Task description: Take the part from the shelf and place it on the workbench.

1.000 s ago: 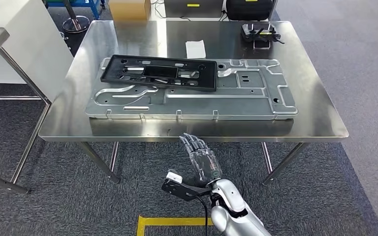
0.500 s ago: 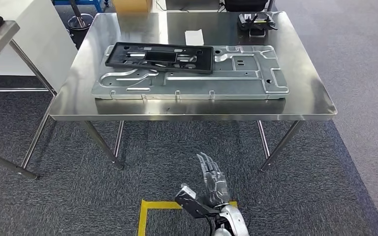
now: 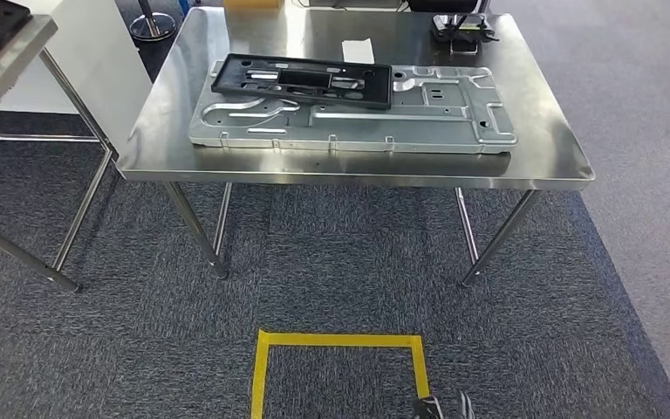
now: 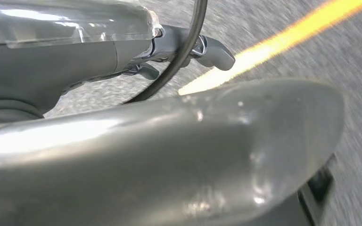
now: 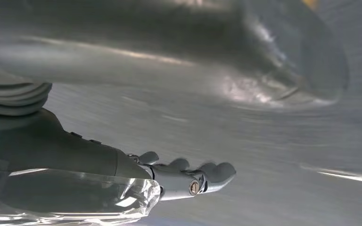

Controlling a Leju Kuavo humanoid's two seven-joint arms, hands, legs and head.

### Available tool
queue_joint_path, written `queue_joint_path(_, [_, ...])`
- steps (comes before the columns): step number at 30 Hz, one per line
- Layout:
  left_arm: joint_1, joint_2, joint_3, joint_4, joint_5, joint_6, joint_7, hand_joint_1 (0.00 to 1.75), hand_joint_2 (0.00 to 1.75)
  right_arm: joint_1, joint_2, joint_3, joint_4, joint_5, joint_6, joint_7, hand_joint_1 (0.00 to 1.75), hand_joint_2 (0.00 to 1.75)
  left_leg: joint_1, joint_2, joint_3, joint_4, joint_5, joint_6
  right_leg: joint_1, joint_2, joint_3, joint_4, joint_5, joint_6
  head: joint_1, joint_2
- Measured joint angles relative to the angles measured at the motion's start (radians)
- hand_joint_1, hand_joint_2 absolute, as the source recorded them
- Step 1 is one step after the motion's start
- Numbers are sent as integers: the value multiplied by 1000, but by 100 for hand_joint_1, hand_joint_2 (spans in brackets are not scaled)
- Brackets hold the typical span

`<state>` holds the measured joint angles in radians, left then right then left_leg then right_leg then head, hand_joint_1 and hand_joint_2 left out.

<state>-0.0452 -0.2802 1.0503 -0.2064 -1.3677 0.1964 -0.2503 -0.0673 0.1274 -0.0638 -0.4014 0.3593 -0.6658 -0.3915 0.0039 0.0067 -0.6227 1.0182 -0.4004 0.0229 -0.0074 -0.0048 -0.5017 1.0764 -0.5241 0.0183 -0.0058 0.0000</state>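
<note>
One black part (image 3: 302,80) (atop metal plate (image 3: 454,118))

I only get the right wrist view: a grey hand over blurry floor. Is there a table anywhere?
Observer: Yes. The head view shows a steel table ahead of the robot.
Operator: Is anything lying on it?
Observer: A black part lies on a silver plate, over its far left portion.
</note>
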Motion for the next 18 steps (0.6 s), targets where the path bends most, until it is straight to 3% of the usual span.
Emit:
queue_joint_path(1, [-2, -6, 7, 0, 7, 15, 7, 0, 0, 7, -2, -37, 31, -22, 6, 41, 0, 0, -1, -1, -3, 1, 7, -5, 3, 1, 42, -59, -16, -5, 0, 0])
queue_joint_path(2, [-3, -10, 13, 0, 13, 25, 12, 0, 0, 15, -4, -70, 58, -37, 14, 90, 0, 0, -1, 0, -4, 1, 15, -12, 7, 2, 62, -93, -26, -9, 1, 0])
queue_joint_path(4, [-3, -14, 25, 0, 22, 34, 18, 0, 0, 29, -6, -125, 103, -53, 38, 185, 0, 0, 0, 2, -10, -1, 24, -25, 6, 3, 53, -107, -14, -18, 2, 0])
queue_joint_path(5, [-3, -15, 31, 0, 24, 36, 20, 0, 0, 35, -7, -145, 120, -57, 50, 222, 0, 0, 1, 2, -18, 10, 5, -31, 4, 2, 41, -109, -1, -25, 0, 0])
queue_joint_path(6, [-3, -16, 35, 0, 26, 37, 22, 0, 0, 39, -8, -161, 134, -58, 60, 250, 0, 0, 2, 1, -30, 37, -33, -36, 2, 1, 26, -112, 13, -32, -3, 0])
queue_joint_path(8, [-4, -16, 43, 0, 27, 38, 25, 0, 0, 41, -8, -183, 155, -59, 79, 309, 0, 0, 6, 0, -55, 142, -144, -43, 2, -1, -7, -109, 38, -40, -9, 0])
queue_joint_path(9, [-5, -16, 45, 0, 28, 38, 26, 0, 0, 42, -8, -192, 163, -60, 88, 340, 0, 0, 6, 0, -63, 204, -181, -46, 3, -2, -24, -106, 49, -41, -11, 0])
queue_joint_path(10, [-5, -15, 48, 0, 28, 39, 26, 0, 0, 43, -9, -201, 170, -62, 98, 366, 0, 0, 6, 0, -63, 255, -192, -48, 4, -4, -42, -102, 61, -40, -11, 0])
queue_joint_path(12, [-6, -15, 53, 0, 28, 40, 28, 0, 0, 44, -10, -214, 179, -65, 116, 387, 0, 0, 6, 0, -24, 276, -146, -48, 6, -6, -84, -87, 83, -38, -11, 0])
queue_joint_path(13, [-6, -15, 54, 0, 27, 40, 28, 0, 0, 45, -10, -220, 181, -68, 124, 387, 0, 0, 6, 0, 19, 237, -116, -45, 7, -6, -104, -78, 92, -36, -11, 0])
queue_joint_path(14, [-8, -15, 55, 0, 26, 41, 28, 0, 0, 44, -10, -225, 182, -71, 130, 383, 0, 0, 5, 0, 75, 167, -111, -41, 7, -6, -122, -68, 100, -33, -11, 0])
queue_joint_path(16, [-13, -16, 56, 0, 24, 42, 26, 0, 0, 44, -10, -233, 183, -76, 139, 363, 0, 0, 1, -2, 171, 25, -143, -29, 9, -5, -140, -53, 114, -24, -11, 0])
queue_joint_path(17, [-15, -16, 56, 0, 21, 43, 25, 0, 0, 43, -10, -237, 183, -76, 142, 349, 0, 0, -2, -2, 194, -15, -162, -22, 9, -6, -142, -51, 123, -18, -12, 0])
queue_joint_path(18, [-16, -17, 56, 0, 20, 44, 24, 0, 0, 44, -10, -240, 183, -75, 144, 337, 0, 0, -4, -2, 198, -30, -162, -14, 8, -6, -142, -53, 132, -12, -14, 0])
